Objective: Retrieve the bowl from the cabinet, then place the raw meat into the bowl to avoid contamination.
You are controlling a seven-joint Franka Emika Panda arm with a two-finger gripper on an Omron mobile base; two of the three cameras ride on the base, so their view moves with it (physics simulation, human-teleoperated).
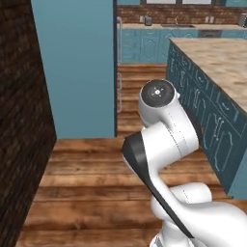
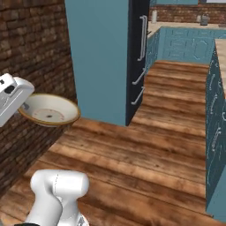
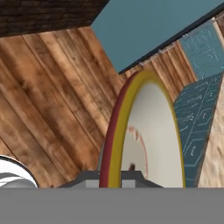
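We see our claw (image 3: 114, 177) clenched on the rim of the bowl (image 2: 49, 110), held in the air above the wooden floor (image 2: 145, 150) beside the cabinet (image 2: 99, 57), its fingertips mostly hidden behind the rim.

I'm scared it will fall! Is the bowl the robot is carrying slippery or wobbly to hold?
Probably a bit wobbly: the gripper seems to pinch the bowl only at one edge, so most of it hangs out over the wooden floor. It looks stiff and smooth, so it could slip. It's shallow and empty, likely fairly light.
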